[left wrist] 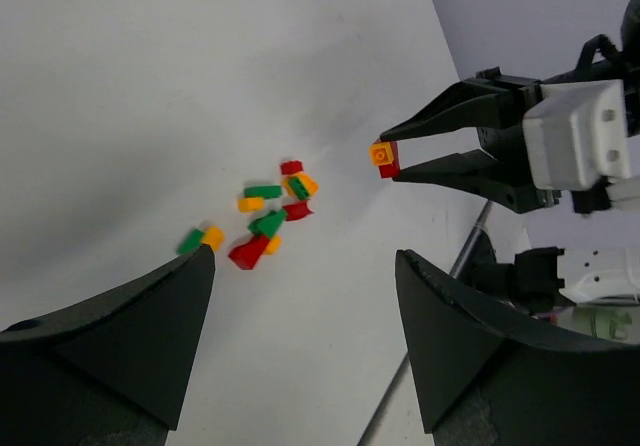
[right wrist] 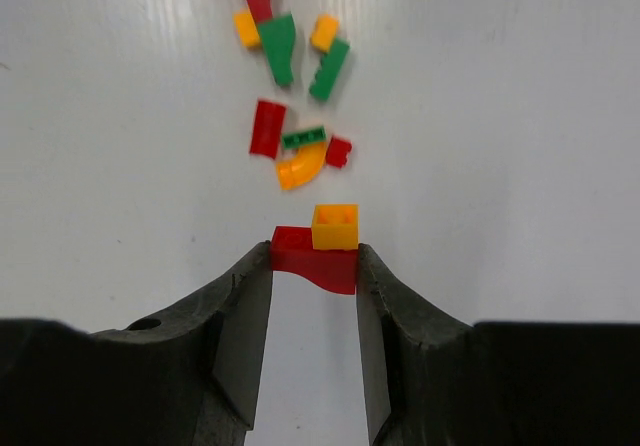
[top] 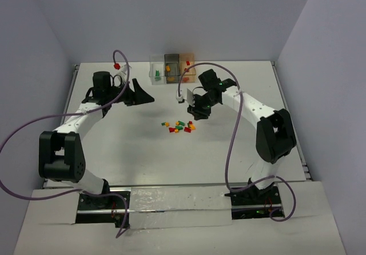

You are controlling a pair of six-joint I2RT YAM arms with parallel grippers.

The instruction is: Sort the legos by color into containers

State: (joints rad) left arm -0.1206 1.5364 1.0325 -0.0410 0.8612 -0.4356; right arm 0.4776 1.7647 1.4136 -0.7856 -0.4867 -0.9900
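Between the fingertips of the right gripper sits a red brick, pinched from both sides by jaws drawn partway in. A yellow brick is stuck on top of it, so the two are held as one piece. The left wrist view shows the same pair at the tips of that gripper, apart from the other legos.

Just beyond those fingertips lies the pile: loose red, green and yellow bricks scattered close together on the white table, some touching. From above, the pile is near the middle of the table, with the right gripper just behind it and to its right.

The left gripper is spread wide with nothing between its jaws. It is over bare table, well left of the pile.

At the far edge stand three boxes in a row, touching. The clear box holds a green brick, and the grey box holds something orange. In the orange box is something red.
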